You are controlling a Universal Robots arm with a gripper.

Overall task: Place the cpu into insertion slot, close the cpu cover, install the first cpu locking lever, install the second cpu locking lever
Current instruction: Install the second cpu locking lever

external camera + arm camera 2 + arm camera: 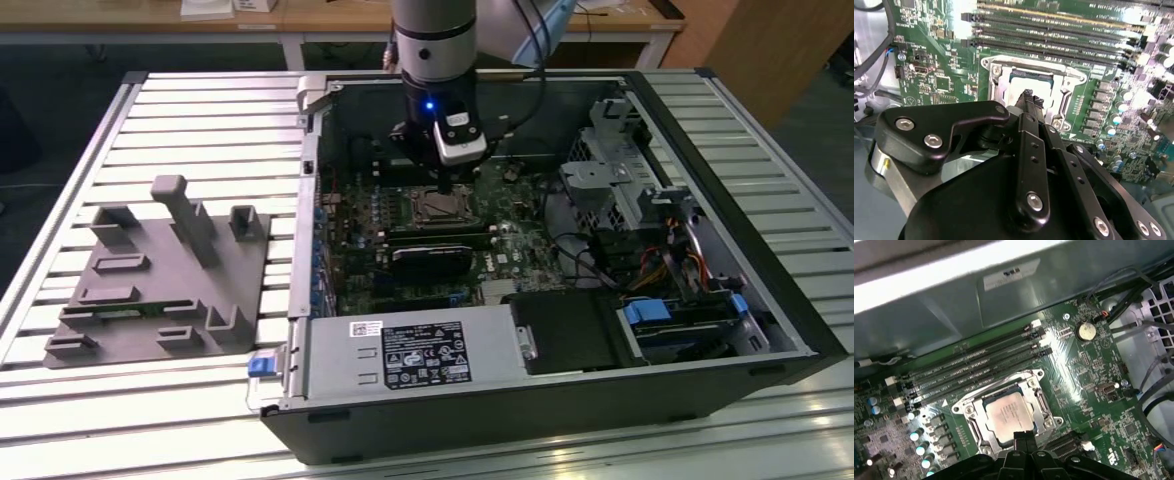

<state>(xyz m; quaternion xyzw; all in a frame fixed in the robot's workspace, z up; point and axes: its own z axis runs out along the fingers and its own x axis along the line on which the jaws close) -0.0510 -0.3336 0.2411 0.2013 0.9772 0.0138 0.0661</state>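
CPU (1008, 416) sits in slot (968, 412), cover down. Tool (1024, 436) pinched narrow, empty, at slot's 6 o'clock edge. Levers next: needs sideways hook.

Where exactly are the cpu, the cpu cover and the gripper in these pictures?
cpu (1008, 416): first wrist view, middle of its pale metal face.
cpu cover (1040, 399): first wrist view, silvery frame bar beside the chip.
gripper (1028, 96): second wrist view, tip of its black fingers.

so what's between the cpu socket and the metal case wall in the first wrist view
In the first wrist view, a bank of long dark memory slots runs across the green board between the insertion slot, with the cpu seated in it, and the grey case wall.
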